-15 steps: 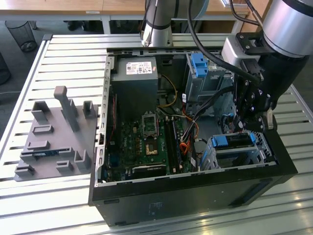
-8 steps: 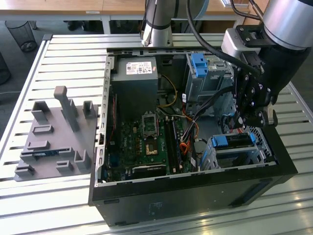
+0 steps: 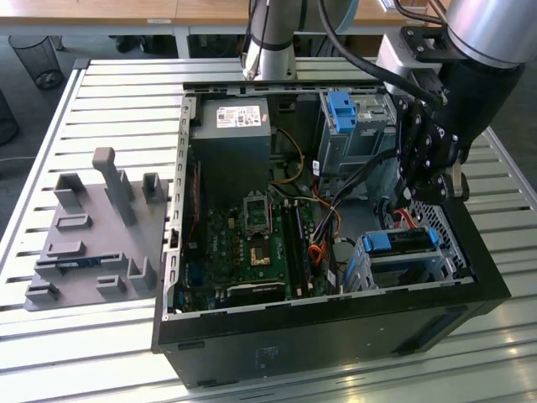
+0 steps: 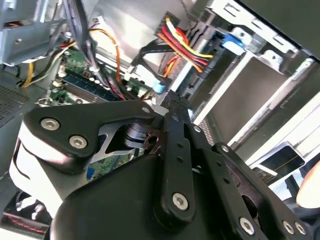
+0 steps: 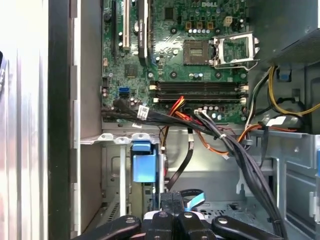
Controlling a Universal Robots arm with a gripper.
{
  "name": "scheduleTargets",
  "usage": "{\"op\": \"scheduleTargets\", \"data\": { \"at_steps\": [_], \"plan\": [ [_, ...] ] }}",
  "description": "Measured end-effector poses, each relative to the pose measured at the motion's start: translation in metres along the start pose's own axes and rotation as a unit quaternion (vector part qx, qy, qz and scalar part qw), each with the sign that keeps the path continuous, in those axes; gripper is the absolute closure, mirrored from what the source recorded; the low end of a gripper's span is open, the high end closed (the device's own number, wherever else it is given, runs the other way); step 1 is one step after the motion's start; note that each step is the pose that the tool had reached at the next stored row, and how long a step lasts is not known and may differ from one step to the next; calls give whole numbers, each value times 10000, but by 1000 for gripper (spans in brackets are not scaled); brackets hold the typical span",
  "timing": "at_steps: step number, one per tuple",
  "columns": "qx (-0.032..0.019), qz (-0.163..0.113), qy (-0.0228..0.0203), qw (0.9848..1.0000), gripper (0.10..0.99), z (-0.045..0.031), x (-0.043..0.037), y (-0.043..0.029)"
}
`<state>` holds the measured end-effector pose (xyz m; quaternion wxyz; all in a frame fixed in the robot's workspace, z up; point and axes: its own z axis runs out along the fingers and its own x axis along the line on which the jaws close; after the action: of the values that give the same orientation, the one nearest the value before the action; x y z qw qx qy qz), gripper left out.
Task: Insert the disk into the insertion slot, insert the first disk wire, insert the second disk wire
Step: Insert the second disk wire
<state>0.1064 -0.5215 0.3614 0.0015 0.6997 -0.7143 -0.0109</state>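
Slatted metal tabletop, open black computer case.
Blue-framed silver-grey hard drive seated in perforated silver cage, exterior view lower right; black pincer above, closed, beside light-blue cable.

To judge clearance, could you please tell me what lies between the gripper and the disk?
In the exterior view, a red cable crosses the short gap between the gripper and the blue-framed disk.
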Motion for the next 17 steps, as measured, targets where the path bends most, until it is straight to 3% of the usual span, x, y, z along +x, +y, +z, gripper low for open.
{"op": "scheduleTargets", "data": {
  "at_steps": [2, 11, 12, 16, 17],
  "plan": [
    [-22, -20, 1, 10000, 980, 1, -28, 2],
    [-24, -119, 9, 9999, 973, 8, -51, 1],
    [-24, -119, 11, 9999, 914, 11, -56, 1],
    [-24, -119, 24, 9999, 902, 26, -68, 1],
    [-24, -119, 25, 9999, 839, 30, -70, 1]
  ]
}}
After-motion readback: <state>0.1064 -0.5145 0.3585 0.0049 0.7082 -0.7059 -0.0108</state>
